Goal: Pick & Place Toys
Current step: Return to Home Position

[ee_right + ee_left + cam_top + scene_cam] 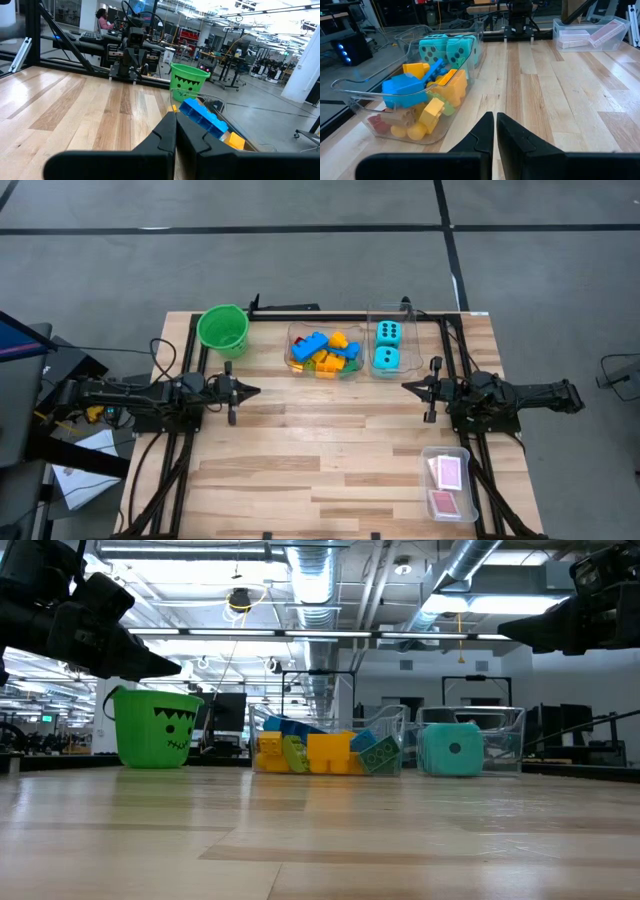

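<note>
Blocks (pixel 312 345) chunky plastic, clear tub (pixel 296 330), cubic dice (pixel 388 332)

Bare wood runs across the middle of the table (pixel 330 430), a wide lane between the two arms. The left gripper (pixel 252 391) is parked at the left side and the right gripper (pixel 407 387) at the right, both pinched together, well apart and held high above the boards. The far edge is crowded: the bucket (pixel 222 330), an open gap, then the block tub (pixel 325 326) with the dice tub (pixel 390 308) just beside it, leaving barely a slot between them. The card tub (pixel 447 450) blocks the near right corner, beside the right arm. The near left corner is bare wood.
</note>
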